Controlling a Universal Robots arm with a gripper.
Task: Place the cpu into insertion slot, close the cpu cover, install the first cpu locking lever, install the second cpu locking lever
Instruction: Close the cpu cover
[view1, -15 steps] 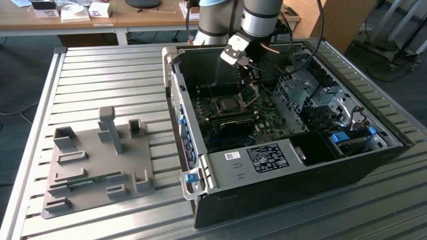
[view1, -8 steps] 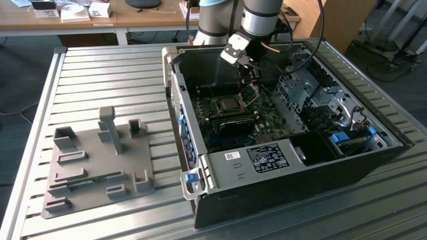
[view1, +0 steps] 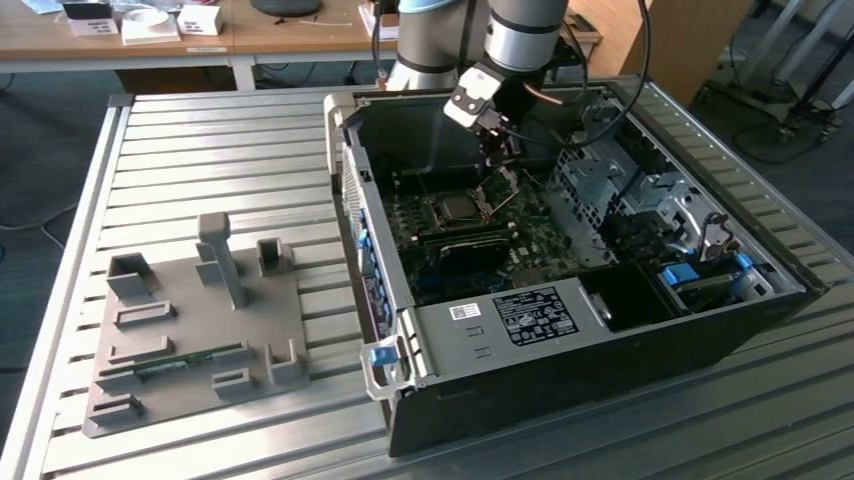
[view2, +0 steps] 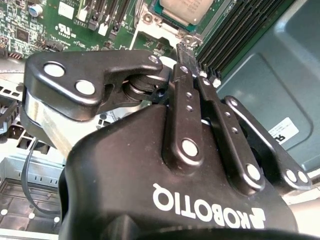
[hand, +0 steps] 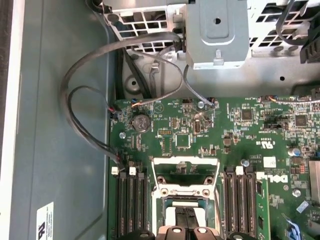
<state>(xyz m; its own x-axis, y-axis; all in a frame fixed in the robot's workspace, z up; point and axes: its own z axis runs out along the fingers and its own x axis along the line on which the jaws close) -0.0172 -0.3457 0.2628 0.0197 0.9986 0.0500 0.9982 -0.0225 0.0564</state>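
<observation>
The cpu (view2: 186, 9) lies seated in its socket on the green motherboard (hand: 240, 135). In the exterior view the cpu cover (view1: 507, 181) stands raised at the cpu's one o'clock. The gripper (view1: 498, 150), fingers pressed together, seemingly pinches the cover's upper edge.

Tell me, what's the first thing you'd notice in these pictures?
The big open computer case on the metal table, with the robot's gripper reaching down into it. Close by the gripper's tips sits the shiny cpu in its slot on the green motherboard.
</observation>
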